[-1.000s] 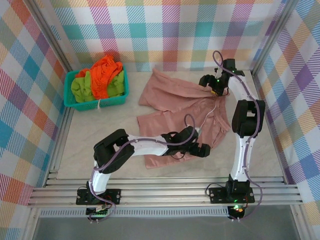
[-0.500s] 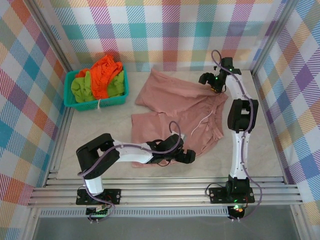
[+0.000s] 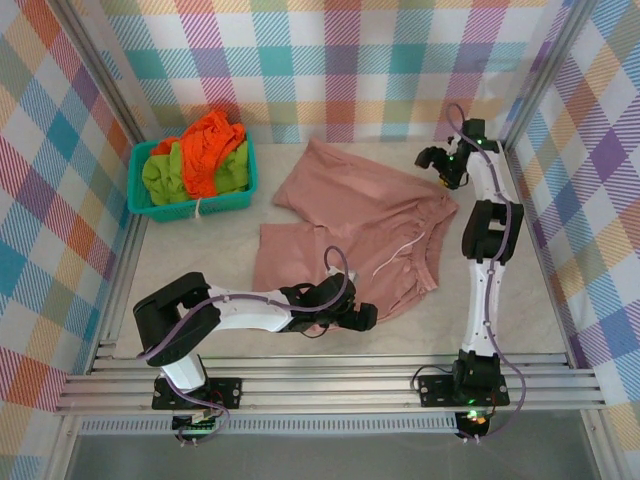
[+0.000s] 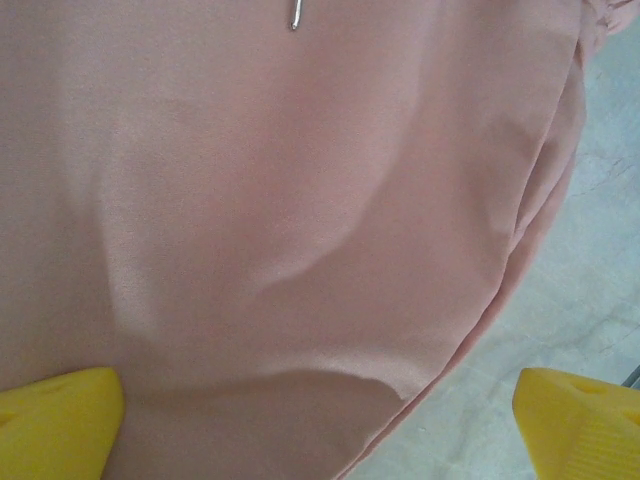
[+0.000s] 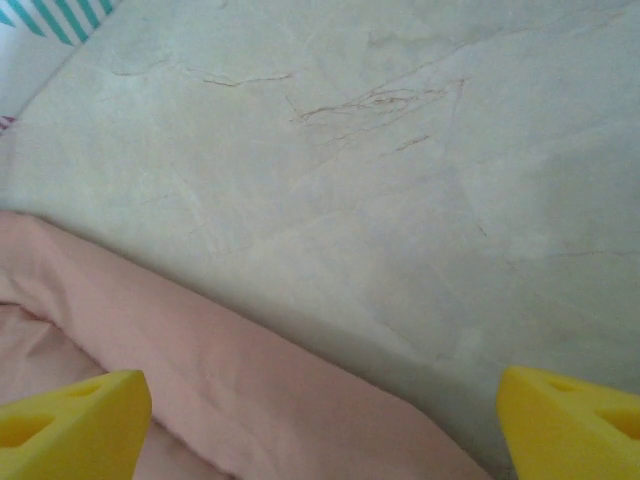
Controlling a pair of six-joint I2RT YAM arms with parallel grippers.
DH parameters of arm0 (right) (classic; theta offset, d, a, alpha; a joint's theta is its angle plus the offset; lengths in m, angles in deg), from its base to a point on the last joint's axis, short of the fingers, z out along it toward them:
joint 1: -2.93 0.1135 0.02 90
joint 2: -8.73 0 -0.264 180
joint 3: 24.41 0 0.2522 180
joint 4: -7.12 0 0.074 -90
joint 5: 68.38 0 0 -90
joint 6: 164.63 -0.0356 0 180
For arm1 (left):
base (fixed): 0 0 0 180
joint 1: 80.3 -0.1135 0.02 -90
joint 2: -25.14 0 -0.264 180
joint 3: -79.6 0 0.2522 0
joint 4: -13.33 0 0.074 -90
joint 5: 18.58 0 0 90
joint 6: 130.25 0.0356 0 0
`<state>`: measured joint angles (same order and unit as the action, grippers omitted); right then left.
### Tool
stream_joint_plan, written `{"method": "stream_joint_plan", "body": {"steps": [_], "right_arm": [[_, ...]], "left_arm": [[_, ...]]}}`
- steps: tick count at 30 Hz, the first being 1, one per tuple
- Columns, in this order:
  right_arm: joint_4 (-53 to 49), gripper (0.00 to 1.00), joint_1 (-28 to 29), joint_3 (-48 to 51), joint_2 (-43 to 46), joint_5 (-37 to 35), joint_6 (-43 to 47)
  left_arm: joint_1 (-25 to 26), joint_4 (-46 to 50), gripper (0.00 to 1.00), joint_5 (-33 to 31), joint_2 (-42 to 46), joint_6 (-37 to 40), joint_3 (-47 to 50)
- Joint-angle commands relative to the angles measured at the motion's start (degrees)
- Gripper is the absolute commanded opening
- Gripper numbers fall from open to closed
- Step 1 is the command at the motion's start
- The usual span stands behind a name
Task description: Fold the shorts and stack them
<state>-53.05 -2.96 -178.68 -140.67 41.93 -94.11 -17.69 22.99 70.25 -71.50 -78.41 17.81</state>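
Marble table (image 3: pixel 190 270), plaid walls around. Dusty pink shorts (image 3: pixel 350 225) spread flat mid-frame, waistband toward the right, likely laid out ready for the first fold. Teal mesh basket (image 3: pixel 193 207) upper left holds the orange shorts (image 3: pixel 205 150) and lime green shorts (image 3: pixel 158 175), bunched, not yet folded.

Left gripper (image 3: pixel 362 318) sits low at the pink shorts' near edge, lower centre. Its wrist view shows the jaws spread wide, pinching nothing, with the cloth edge between the yellow tips (image 4: pixel 60 420).

Right gripper (image 3: pixel 432 160) is upper right by the waistband corner. Its wrist view shows it spread too (image 5: pixel 320 420), hem lower left, bare marble above.

White drawstring (image 3: pixel 395 258) lies loose; its metal tip reads in the left wrist view.
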Motion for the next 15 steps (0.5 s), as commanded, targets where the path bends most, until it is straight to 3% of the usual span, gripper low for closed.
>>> {"method": "stream_joint_plan", "body": {"steps": [1,9,15], "right_arm": [[3.9,0.9,1.3,6.5,12.4,4.7,0.1],[13.6,0.87,1.6,41.2,41.6,-0.8,-2.5],[15.0,0.79,4.7,67.3,59.5,-2.9,-2.9]], "left_arm": [[0.4,4.7,1.0,-0.9,3.2,0.6,-3.7],[-4.3,10.6,1.0,-1.8,8.1,4.1,-12.3],[-14.8,11.9,1.0,1.4,7.7,5.9,-16.4]]}}
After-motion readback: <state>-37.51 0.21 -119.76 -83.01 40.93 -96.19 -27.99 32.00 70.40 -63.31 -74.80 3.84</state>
